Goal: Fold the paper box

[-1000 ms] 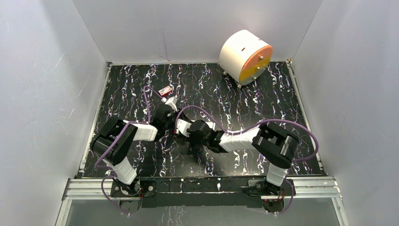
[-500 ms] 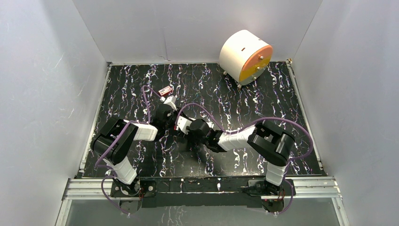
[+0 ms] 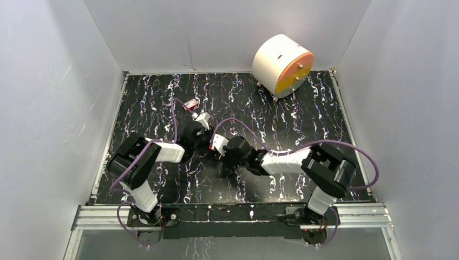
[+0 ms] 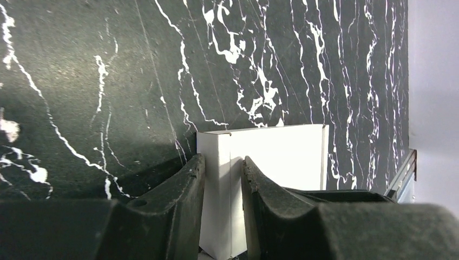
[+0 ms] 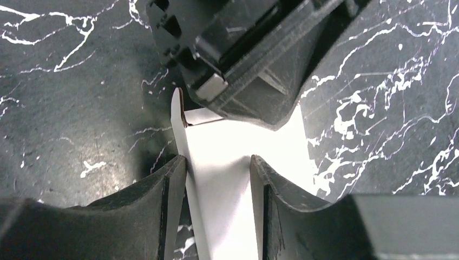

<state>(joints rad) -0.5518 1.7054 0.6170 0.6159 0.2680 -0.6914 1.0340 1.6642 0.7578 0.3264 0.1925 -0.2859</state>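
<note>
At the middle of the table, the right gripper and left gripper both clamp the paper box from opposite sides; it looks light, thin and crease-prone, best pinched gently beside its folded edges.

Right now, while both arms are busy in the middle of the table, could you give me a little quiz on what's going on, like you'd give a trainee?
1. True or false: the white cylinder with the orange face stands at the near edge of the table.
2. What is the left gripper closed on? A) the paper box B) a spoon C) nothing
3. How many grippers grip the paper box?
Key: 1 false, it stands at the far right corner. 2 A. 3 two: the right gripper grips it too.
</note>
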